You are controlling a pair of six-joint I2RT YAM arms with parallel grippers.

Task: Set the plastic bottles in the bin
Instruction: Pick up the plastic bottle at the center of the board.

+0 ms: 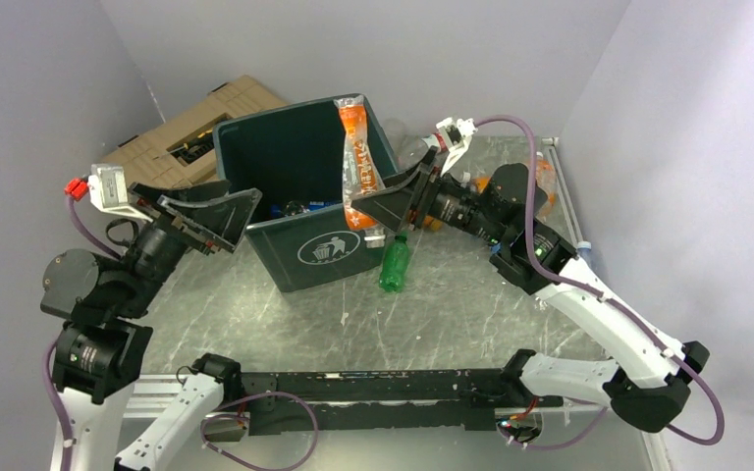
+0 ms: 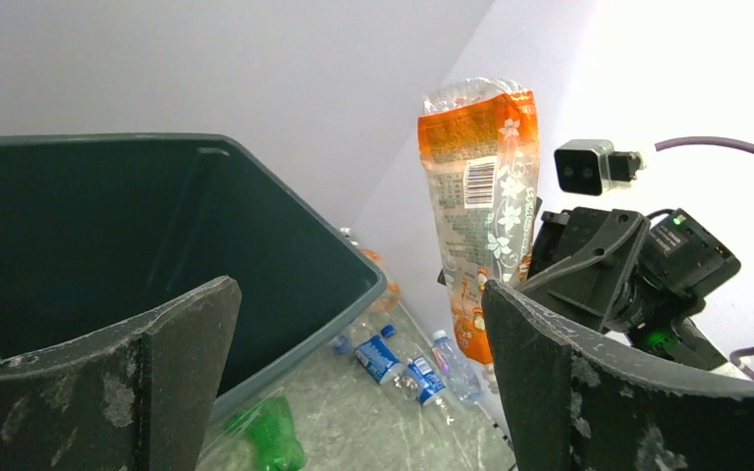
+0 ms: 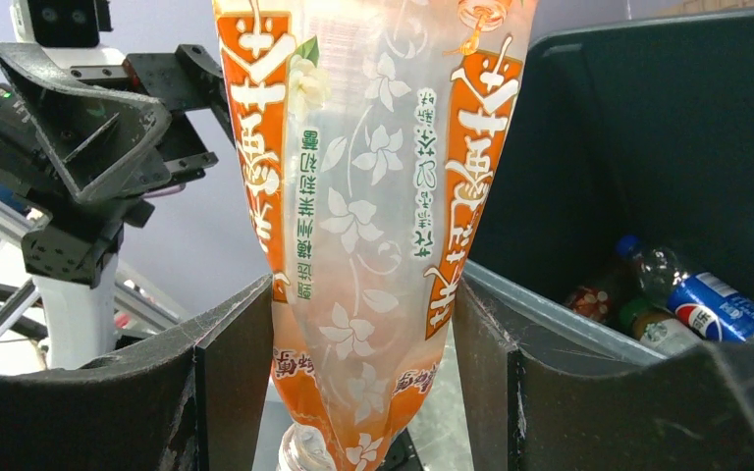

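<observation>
**Right claw grips orange bottle at the bin's rim**

On the marbled table [image 1: 452, 314], the dark green bin [image 1: 285, 257] stands between the two claws, with a tan ribbed case [image 1: 182, 137] behind the left one. The right gripper [image 3: 363, 304] is clamped on a tall orange-labelled bottle [image 3: 373, 147], one finger pressing each side, and holds it neck down close against the bin's right wall. The left gripper [image 2: 361, 294] hangs at the bin's opposite front corner, its jaws spread wide with nothing between them. A green bottle [image 1: 394, 263] lies on the table just below the right claw. Beyond that claw, a blue-labelled bottle [image 3: 712, 299] lies with others on the bin's floor. More small bottles [image 2: 393, 361] lie scattered on the table behind the right claw.
</observation>
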